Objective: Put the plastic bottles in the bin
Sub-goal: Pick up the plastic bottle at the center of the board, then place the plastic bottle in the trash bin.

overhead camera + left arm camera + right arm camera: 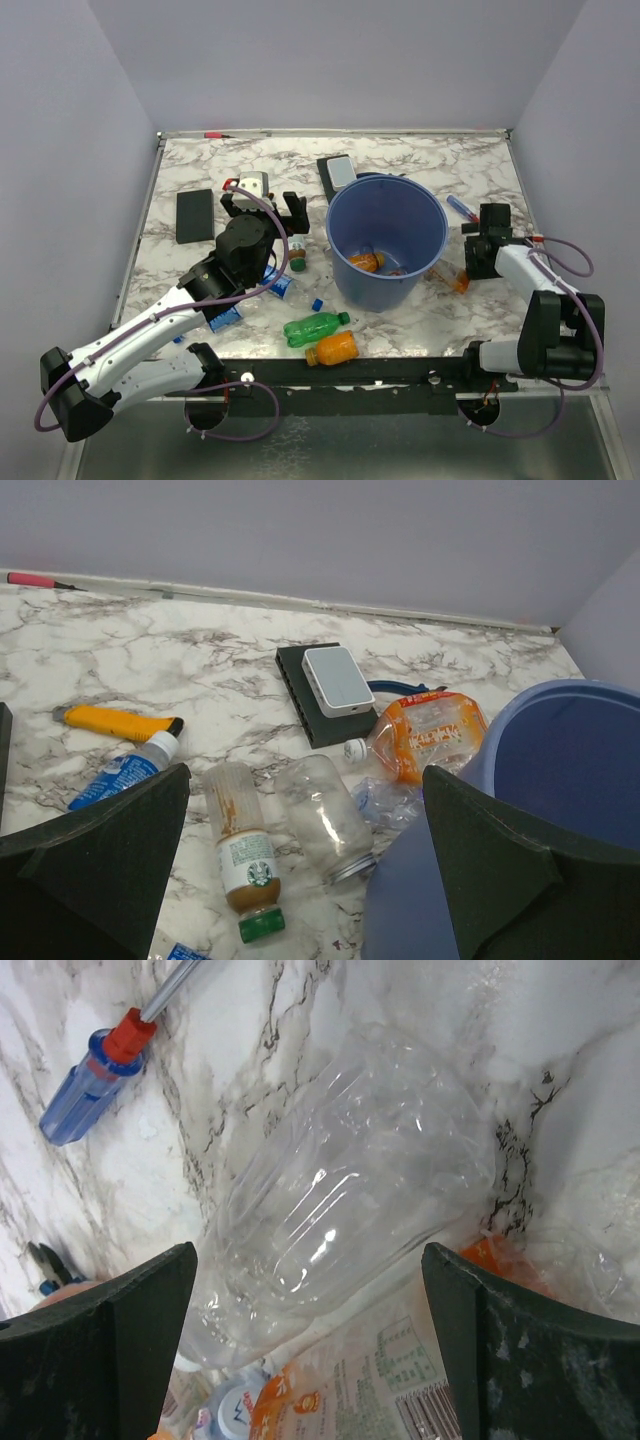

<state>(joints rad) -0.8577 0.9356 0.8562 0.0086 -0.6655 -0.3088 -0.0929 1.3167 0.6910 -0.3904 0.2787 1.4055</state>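
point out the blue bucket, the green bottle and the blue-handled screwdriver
round blue plastic bucket [400,215], top view, inside wall
green plastic bottle [315,330], top view, mid body
blue-handled screwdriver [80,1095], right wrist view, handle

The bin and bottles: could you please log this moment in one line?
bin: orange bottle inside | left fingers: open, facing brown bottle | right fingers: open, over clear bottle

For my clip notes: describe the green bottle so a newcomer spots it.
Start at the blue bin. Below it in the overhead view, two bottles lie on their sides. The green bottle is closer to the bin, green throughout, unlike the orange bottle beside it.
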